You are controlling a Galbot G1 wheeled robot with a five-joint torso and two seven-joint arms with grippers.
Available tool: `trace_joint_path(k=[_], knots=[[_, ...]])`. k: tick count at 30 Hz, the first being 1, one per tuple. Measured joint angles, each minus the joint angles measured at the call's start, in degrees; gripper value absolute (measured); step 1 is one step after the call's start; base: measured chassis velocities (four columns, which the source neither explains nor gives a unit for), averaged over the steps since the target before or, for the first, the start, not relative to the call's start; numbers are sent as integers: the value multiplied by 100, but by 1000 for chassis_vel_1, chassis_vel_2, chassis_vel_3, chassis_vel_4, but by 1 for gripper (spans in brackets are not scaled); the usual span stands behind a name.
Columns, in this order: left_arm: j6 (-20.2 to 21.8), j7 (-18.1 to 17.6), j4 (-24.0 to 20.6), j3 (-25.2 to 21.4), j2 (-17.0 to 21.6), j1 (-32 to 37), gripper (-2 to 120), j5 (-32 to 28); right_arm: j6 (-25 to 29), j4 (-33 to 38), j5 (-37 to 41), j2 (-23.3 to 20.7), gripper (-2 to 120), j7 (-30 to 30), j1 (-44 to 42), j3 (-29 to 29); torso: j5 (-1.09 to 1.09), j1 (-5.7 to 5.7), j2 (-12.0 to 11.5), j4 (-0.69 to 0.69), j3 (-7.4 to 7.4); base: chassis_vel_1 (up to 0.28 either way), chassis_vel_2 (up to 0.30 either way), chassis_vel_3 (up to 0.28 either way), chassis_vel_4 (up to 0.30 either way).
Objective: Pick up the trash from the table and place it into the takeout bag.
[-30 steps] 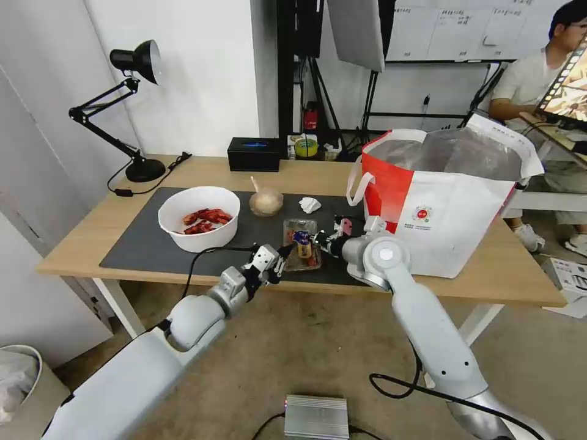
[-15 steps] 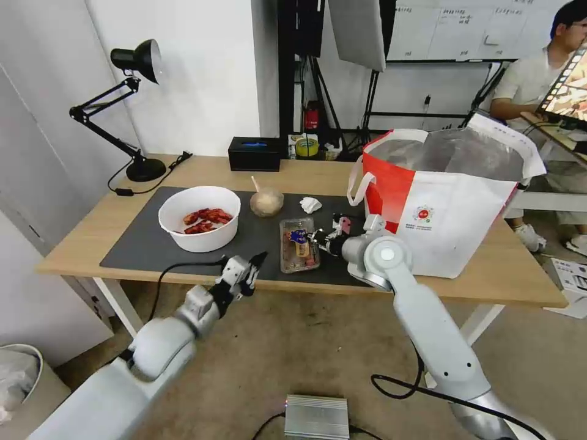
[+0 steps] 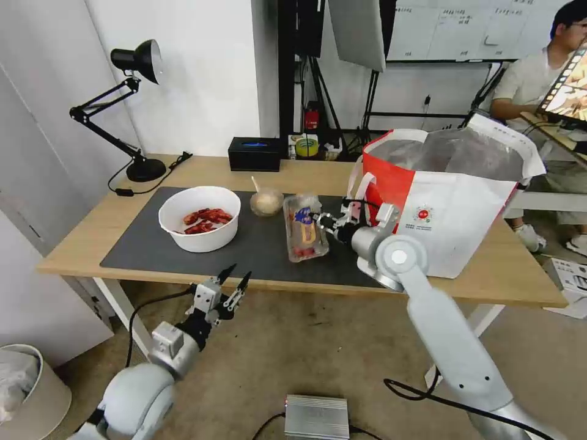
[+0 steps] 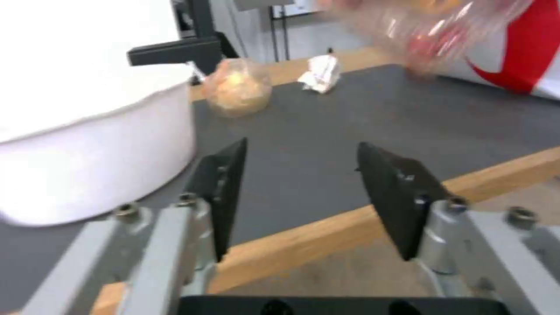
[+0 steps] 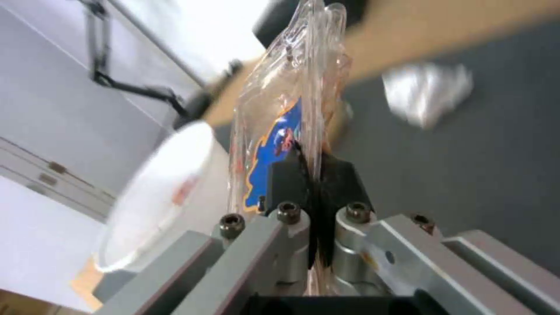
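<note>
Lifting the clear tray off the mat, our right gripper stayed clamped on it mid-frame beside the takeout bag; our left gripper had drawn back toward us, jaws apart

table | on it: mat, lamp, black box, takeout bag
</note>
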Motion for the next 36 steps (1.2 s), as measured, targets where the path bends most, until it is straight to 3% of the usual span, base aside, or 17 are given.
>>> trace_joint_path(k=[11, 19, 24, 29, 36], knots=[[-219, 37, -12, -408, -385, 253, 98, 177, 836, 685, -1097, -466, 0, -435, 336, 305, 0, 0, 0, 0, 0, 0, 0, 0, 0], [-249, 38, 67, -416, -413, 236, 100, 196, 1230, 689, -1514, -701, 0, -266, 740, 573, 0, 0, 0, 0, 0, 0, 0, 0, 0], [-272, 35, 122, -370, -437, 216, 100, 205, 1300, 533, -2164, -1030, 0, -148, 921, 733, 0, 0, 0, 0, 0, 0, 0, 0, 0], [-285, 24, 160, -326, -438, 187, 100, 206, 1226, 441, -2981, -1417, 0, -127, 832, 873, 0, 0, 0, -1, 0, 0, 0, 0, 0], [-292, 18, 211, -230, -440, 130, 100, 205, 817, 510, -3279, -1697, 0, 76, 542, 996, 0, 0, 0, -1, 0, 0, 0, 0, 0]])
